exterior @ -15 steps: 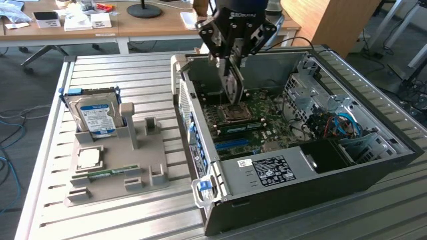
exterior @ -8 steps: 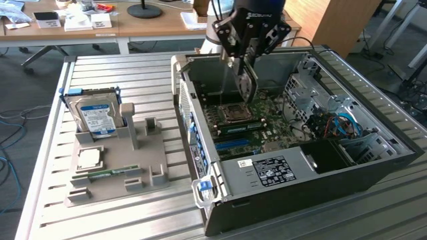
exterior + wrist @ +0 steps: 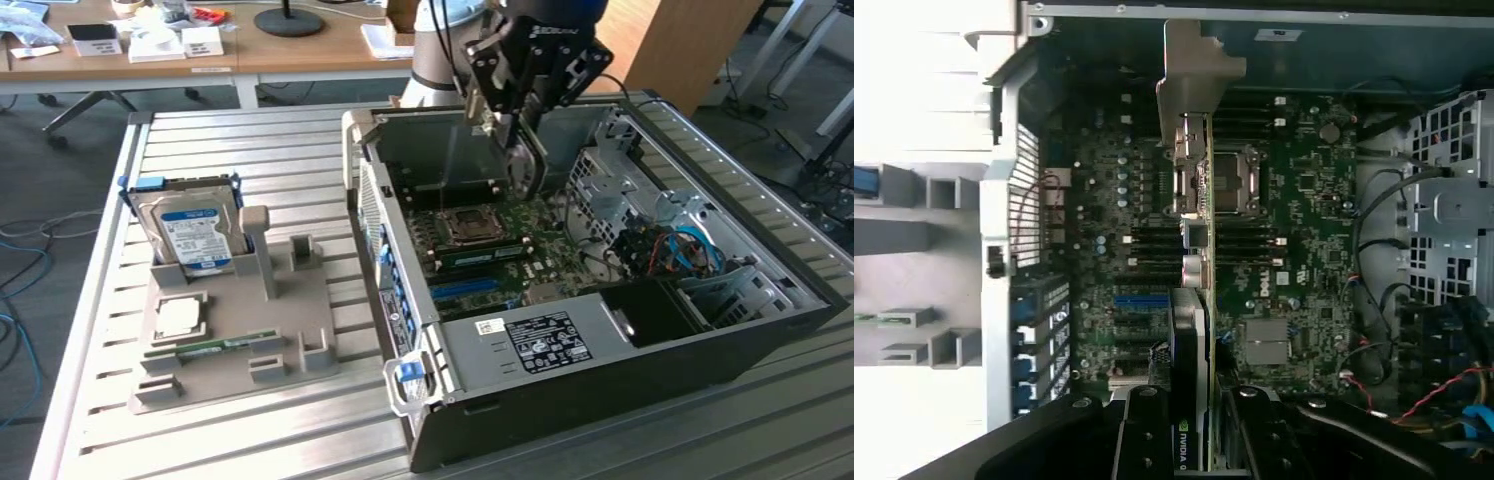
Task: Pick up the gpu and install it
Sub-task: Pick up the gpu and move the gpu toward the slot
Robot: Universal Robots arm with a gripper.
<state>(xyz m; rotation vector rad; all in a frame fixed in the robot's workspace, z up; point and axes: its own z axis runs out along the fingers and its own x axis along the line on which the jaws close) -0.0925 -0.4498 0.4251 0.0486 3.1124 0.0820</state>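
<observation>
My gripper [image 3: 513, 122] hangs over the open computer case [image 3: 641, 345], shut on the gpu [image 3: 525, 165]. The card hangs edge-down from the fingers, above the green motherboard [image 3: 534, 225] and clear of it. In the wrist view the gpu [image 3: 1199, 300] appears edge-on, a thin black and green card running away from my gripper [image 3: 1194, 405]. Its silver end bracket [image 3: 1189, 80] points toward the case's rear wall. The black fingers [image 3: 1144, 430] clamp it from both sides. The card lies over the motherboard [image 3: 1304, 200] near the processor socket [image 3: 1239, 180].
A grey holder tray [image 3: 300, 330] sits on the slatted table [image 3: 667, 440] at the exterior view's left of the case. It carries a blue-labelled hard drive [image 3: 198, 232], a processor chip [image 3: 178, 317] and a memory stick [image 3: 214, 348]. Cables [image 3: 681, 250] crowd the case's right side.
</observation>
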